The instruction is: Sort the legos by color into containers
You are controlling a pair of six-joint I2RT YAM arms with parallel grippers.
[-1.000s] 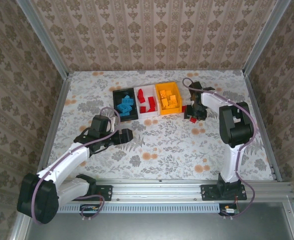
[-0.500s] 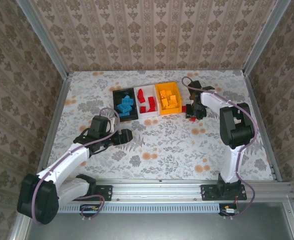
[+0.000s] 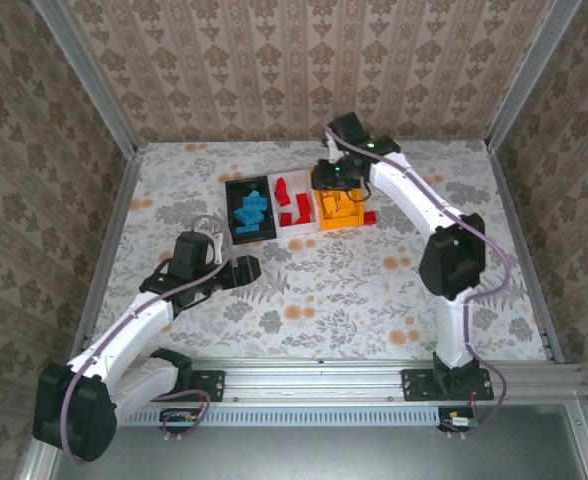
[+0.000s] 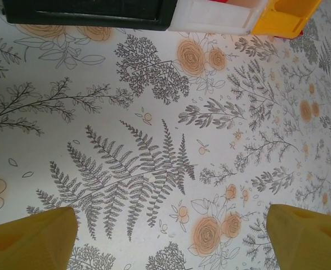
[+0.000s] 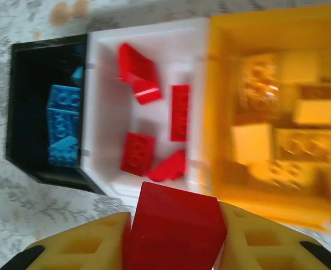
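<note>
Now: a red lego (image 5: 174, 225) pinched in the right end effector (image 5: 174, 239), above the bins where the white bin (image 5: 106, 140) meets the orange bin (image 5: 219, 112).

The brick is clamped between two yellow fingers (image 5: 81, 247) over the row of three containers: the black bin (image 5: 30, 112) holds blue legos (image 5: 63, 124), the white one red legos (image 5: 137, 153), the orange one orange legos (image 5: 283, 146) (blurred in the wrist view). A loose red brick (image 3: 370, 217) lies on the table (image 3: 324, 290) just right of the orange bin. The left end effector (image 4: 168, 236) hangs spread wide over bare table, on the near side of the black bin, gripping nothing.
</note>
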